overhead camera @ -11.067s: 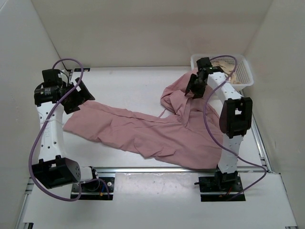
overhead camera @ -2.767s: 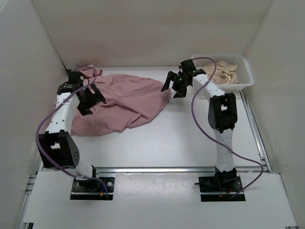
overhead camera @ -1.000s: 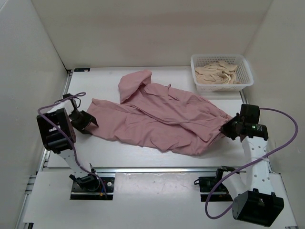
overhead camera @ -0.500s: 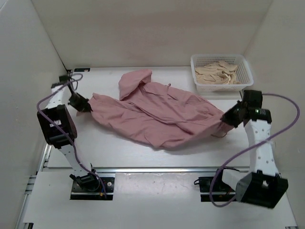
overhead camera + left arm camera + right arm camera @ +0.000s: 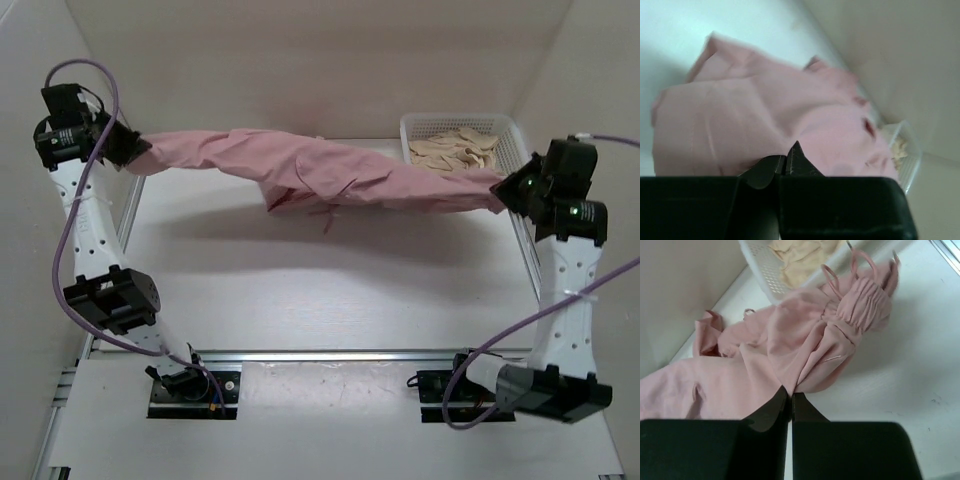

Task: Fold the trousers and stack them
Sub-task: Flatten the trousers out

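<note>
The dusty-pink trousers hang stretched in the air between both arms, high above the table, sagging a little in the middle. My left gripper is shut on their left end at the far left wall. My right gripper is shut on their right end, in front of the basket. In the left wrist view the pink fabric spreads across the middle of the frame beyond the closed left gripper. In the right wrist view the gathered waistband with loops hangs past the closed right gripper.
A white basket holding beige cloth stands at the back right corner, just behind the right gripper; it shows in the right wrist view as well. White walls enclose the table on three sides. A metal rail runs along the near edge.
Both arms have lifted and pulled apart, raising the trousers off the table and stretching them into a taut band. The left gripper closed on the fabric within the last second.
</note>
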Robot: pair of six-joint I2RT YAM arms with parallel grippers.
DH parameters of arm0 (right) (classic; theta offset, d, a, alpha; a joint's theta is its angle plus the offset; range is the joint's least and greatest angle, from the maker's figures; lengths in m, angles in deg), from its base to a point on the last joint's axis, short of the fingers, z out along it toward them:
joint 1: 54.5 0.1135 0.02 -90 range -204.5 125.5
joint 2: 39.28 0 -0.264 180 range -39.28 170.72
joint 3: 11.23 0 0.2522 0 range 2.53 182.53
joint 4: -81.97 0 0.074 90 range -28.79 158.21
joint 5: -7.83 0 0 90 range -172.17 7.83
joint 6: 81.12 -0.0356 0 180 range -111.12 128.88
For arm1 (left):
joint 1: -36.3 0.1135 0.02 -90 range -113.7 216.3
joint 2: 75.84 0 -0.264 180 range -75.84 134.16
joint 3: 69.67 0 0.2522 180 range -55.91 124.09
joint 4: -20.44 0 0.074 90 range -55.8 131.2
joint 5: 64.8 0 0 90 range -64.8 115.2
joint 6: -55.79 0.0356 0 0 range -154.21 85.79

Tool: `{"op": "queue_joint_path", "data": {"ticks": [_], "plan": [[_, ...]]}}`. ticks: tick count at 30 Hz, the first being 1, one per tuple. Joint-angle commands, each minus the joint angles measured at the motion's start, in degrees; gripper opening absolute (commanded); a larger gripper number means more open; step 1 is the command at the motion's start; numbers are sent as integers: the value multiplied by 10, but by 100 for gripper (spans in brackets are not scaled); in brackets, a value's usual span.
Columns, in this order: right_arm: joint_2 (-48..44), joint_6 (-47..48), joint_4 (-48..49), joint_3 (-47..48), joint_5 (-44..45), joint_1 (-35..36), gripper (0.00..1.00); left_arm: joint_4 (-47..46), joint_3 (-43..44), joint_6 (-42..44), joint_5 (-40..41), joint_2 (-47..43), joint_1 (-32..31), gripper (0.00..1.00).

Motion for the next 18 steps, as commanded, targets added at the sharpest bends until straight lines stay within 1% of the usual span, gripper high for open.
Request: {"op": "queue_joint_path", "data": {"ticks": [1, 2, 3, 4, 5, 6, 7, 8, 9, 10, 11, 12, 13, 15, 16, 17, 18], "plan": [[-75, -24, -37, -130, 54, -6, 0, 28, -126, 22, 8, -20, 25, 10], [-126, -40, -42, -163, 63, -11, 0, 22, -161, 28, 17, -32, 25, 10], [-154, -52, -51, -195, 83, -11, 0, 16, -237, 33, 37, -46, 32, 10], [-210, -63, -69, -256, 83, -11, 0, 7, -279, 43, 44, -78, 40, 10], [-239, -82, -84, -285, 92, -11, 2, 0, -318, 43, 53, -94, 40, 10], [-266, -96, -103, -310, 101, -11, 7, -6, -354, 55, 65, -109, 46, 10], [-318, -104, -118, -350, 107, -11, 19, -18, -413, 62, 65, -123, 46, 16], [-340, -110, -149, -363, 114, -11, 38, -18, -429, 69, 65, -141, 51, 40], [-373, -117, -163, -370, 115, -11, 74, -18, -436, 85, 71, -141, 51, 56], [-385, -117, -175, -370, 121, -11, 82, -12, -425, 91, 81, -141, 51, 83], [-393, -117, -190, -370, 131, -11, 86, 6, -410, 96, 88, -141, 51, 100], [-393, -117, -190, -363, 141, -11, 92, 13, -392, 102, 88, -141, 51, 100], [-393, -111, -190, -355, 155, -11, 93, 13, -356, 107, 82, -141, 51, 100], [-370, -93, -158, -329, 155, -11, 93, 14, -326, 107, 69, -135, 45, 100], [-341, -77, -145, -318, 146, -11, 89, 14, -312, 107, 64, -130, 35, 100], [-325, -58, -119, -313, 131, -11, 85, 4, -284, 107, 52, -124, 7, 100], [-306, -37, -87, -307, 70, -11, 77, -1, -272, 113, 46, -113, -11, 96]]}}
